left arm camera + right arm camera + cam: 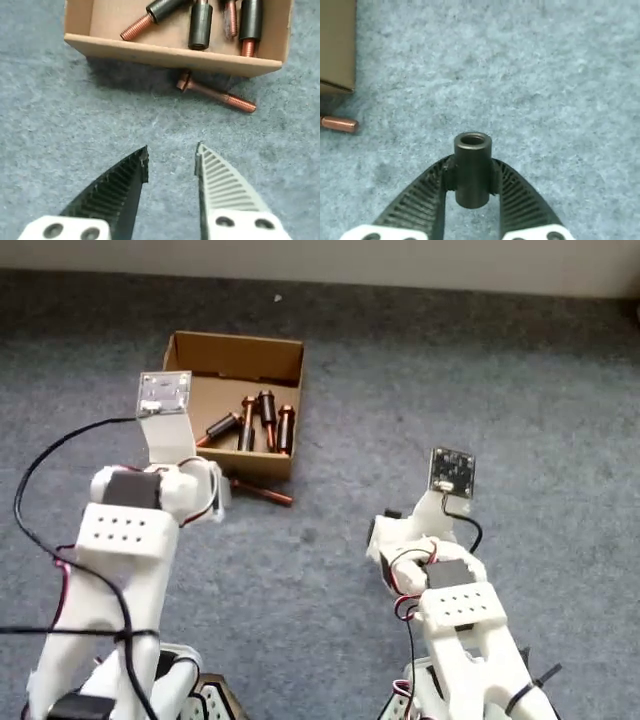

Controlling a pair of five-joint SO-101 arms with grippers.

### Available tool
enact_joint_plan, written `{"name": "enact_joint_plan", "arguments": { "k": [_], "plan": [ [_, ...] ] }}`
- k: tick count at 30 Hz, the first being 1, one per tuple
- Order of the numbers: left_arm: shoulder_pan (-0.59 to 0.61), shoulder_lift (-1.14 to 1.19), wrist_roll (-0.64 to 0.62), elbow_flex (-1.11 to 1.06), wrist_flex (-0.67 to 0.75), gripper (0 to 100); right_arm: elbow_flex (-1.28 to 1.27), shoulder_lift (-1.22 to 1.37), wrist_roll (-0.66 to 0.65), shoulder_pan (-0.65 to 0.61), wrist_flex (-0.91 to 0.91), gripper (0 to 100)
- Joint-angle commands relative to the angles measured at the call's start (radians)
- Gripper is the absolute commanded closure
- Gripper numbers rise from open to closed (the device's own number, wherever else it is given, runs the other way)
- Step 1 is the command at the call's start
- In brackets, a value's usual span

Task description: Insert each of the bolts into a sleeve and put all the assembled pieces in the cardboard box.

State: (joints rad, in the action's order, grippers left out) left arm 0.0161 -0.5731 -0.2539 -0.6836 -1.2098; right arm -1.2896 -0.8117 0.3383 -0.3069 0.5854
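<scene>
Right gripper [472,161] clamps a dark cylindrical sleeve [472,175]; left gripper [172,148], jaws apart, faces a threaded copper bolt [217,95] beside the cardboard box [165,56].

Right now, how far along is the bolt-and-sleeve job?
Done: several assembled pieces lie in the cardboard box. In hand: the right tool grips an empty sleeve; the left tool is open above the carpet, short of the one loose bolt lying beside the box. Left: join that bolt and sleeve, then box the piece.
</scene>
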Motion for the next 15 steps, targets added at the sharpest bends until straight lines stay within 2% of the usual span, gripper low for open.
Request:
{"name": "enact_joint_plan", "arguments": {
  "k": [1,8,15],
  "plan": [
    [-0.064,0.225,-0.153,0.137,0.018,76,0.007,-0.031,0.011,0.012,-0.022,99.4],
    [-0.105,0.561,-0.290,0.325,0.020,77,0.007,-0.028,0.011,0.010,-0.021,99.4],
    [-0.104,0.826,-0.351,0.527,0.020,77,0.005,-0.028,0.009,0.008,-0.019,99.4]
  ]
}}
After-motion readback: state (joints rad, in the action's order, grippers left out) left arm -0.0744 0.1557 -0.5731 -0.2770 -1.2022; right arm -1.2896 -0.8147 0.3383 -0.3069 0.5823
